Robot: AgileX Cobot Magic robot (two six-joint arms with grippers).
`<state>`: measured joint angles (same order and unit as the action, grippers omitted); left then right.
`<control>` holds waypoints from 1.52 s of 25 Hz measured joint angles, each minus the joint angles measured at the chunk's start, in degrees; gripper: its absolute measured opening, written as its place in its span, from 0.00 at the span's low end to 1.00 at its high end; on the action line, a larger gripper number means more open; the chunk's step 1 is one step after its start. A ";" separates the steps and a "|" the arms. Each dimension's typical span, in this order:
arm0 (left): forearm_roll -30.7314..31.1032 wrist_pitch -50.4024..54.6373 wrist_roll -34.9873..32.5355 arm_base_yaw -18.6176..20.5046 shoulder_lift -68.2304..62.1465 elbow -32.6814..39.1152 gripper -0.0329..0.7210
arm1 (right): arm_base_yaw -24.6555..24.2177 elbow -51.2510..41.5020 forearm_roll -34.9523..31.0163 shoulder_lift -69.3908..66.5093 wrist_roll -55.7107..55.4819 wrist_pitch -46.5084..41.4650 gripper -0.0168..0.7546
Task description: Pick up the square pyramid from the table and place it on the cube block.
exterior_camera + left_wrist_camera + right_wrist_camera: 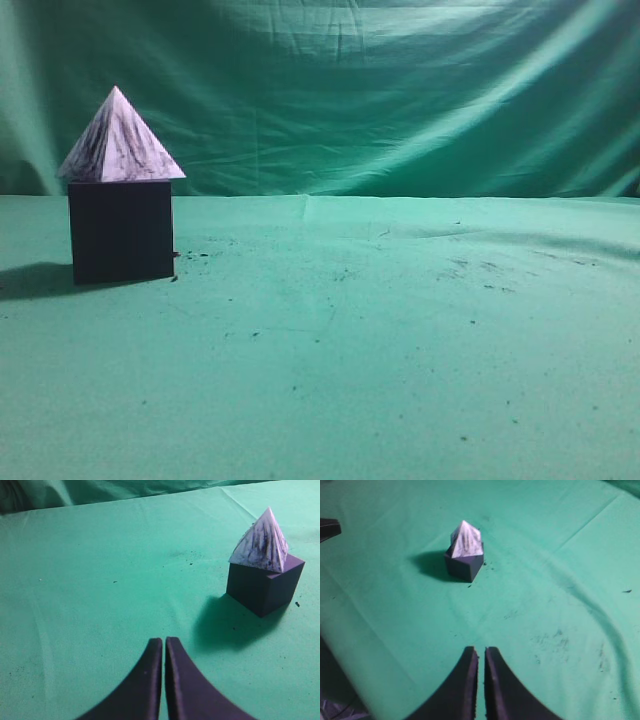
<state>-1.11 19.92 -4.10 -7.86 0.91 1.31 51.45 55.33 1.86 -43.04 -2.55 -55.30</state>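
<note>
The white, dark-streaked square pyramid [121, 142] sits upright on top of the dark cube block [122, 232] at the left of the green-cloth table [380, 340]. Neither gripper shows in the exterior view. In the left wrist view the pyramid [261, 542] rests on the cube [265, 584] at the upper right, well apart from my left gripper [164, 641], which is shut and empty. In the right wrist view the pyramid [465, 541] and cube [463, 565] stand far ahead of my right gripper [481, 650], which is shut and empty.
A wrinkled green cloth backdrop [400, 90] hangs behind the table. Small dark specks [480, 268] dot the cloth. A dark object [329, 529] pokes in at the left edge of the right wrist view. The table's edge [350, 645] runs along the lower left there.
</note>
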 joint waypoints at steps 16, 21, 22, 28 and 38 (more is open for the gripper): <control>0.00 0.00 0.00 0.00 0.00 0.00 0.04 | -28.08 -34.56 2.13 33.72 -0.20 33.38 0.02; 0.00 0.00 0.00 0.00 0.00 0.00 0.04 | -38.22 -46.01 2.17 43.14 -0.20 36.70 0.02; 0.00 0.00 0.00 0.00 0.00 0.00 0.04 | -40.09 -48.04 2.17 43.44 -0.20 36.97 0.02; 0.00 0.00 0.00 0.00 0.00 0.00 0.04 | -46.61 -56.31 0.10 43.53 -0.20 37.52 0.02; 0.00 0.00 0.00 0.00 0.00 0.00 0.04 | -47.02 -56.99 -0.03 43.53 -0.20 34.65 0.02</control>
<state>-1.11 19.92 -4.10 -7.86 0.91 1.31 4.42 -1.65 1.82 0.50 -2.75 -20.65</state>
